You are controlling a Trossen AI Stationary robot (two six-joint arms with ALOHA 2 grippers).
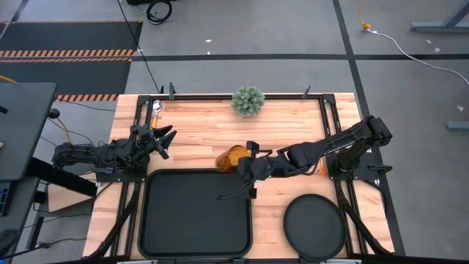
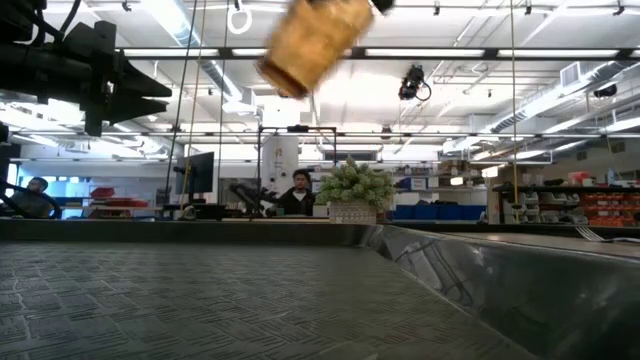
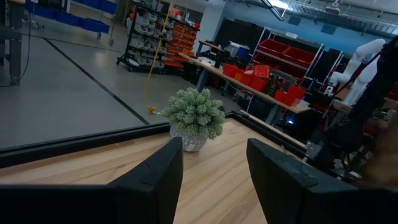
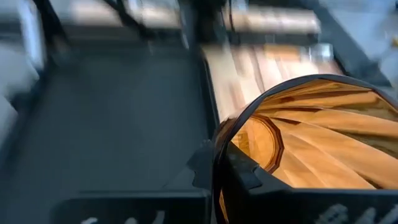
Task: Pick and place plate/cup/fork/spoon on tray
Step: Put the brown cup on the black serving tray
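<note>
The amber cup (image 1: 232, 158) hangs in the air just beyond the far rim of the black rectangular tray (image 1: 196, 220); in the low view it (image 2: 312, 40) is tilted. My right gripper (image 1: 246, 167) is shut on it. The round black plate (image 1: 314, 226) lies on the table right of the tray. An orange handle (image 1: 322, 171), probably the fork's, shows under my right arm. A silver utensil (image 1: 156, 108), probably the spoon, lies at the far left corner. My left gripper (image 1: 164, 139) is open and empty above the table's left side. My right gripper holds the cup by its rim (image 4: 219, 146), with one finger (image 4: 249, 177) inside the mouth and the other outside. The fingers come at a slant from the table's right. The cup is lifted clear and tilted, its mouth toward the gripper and its base (image 2: 280, 72) lower.
A small potted plant (image 1: 248, 101) stands at the middle of the table's far edge. Black frame rails (image 1: 333, 132) run along the table's sides. Bare wood lies between the tray and the plant. A person (image 2: 297, 190) sits in the room behind.
</note>
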